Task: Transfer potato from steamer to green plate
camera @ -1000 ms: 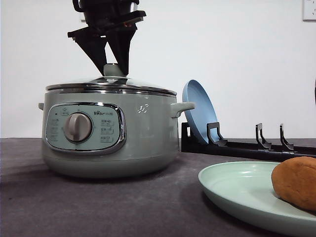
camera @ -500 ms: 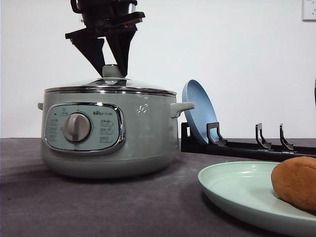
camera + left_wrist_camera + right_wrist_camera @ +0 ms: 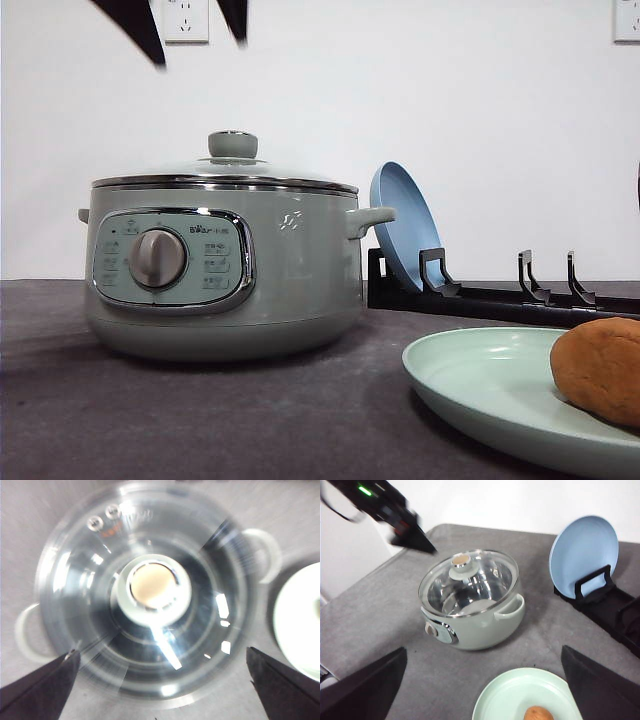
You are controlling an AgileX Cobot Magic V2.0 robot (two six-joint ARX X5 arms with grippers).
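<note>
The pale green steamer stands on the dark table with its glass lid on, green knob upright. High above the knob hangs my left gripper, open and empty, its fingers spread wide on either side of the lid. At the right the orange-brown potato lies on the green plate. In the right wrist view my right gripper is open and empty, well above the green plate and potato, with the steamer farther off.
A blue plate stands on edge in a black dish rack behind the green plate and to the steamer's right. The steamer's side handle points toward it. A white wall with a power outlet backs the table.
My left gripper was closed around the lid's knob; it has let go and risen well above it. The lid stays on the steamer. Potato and plates have not moved.
</note>
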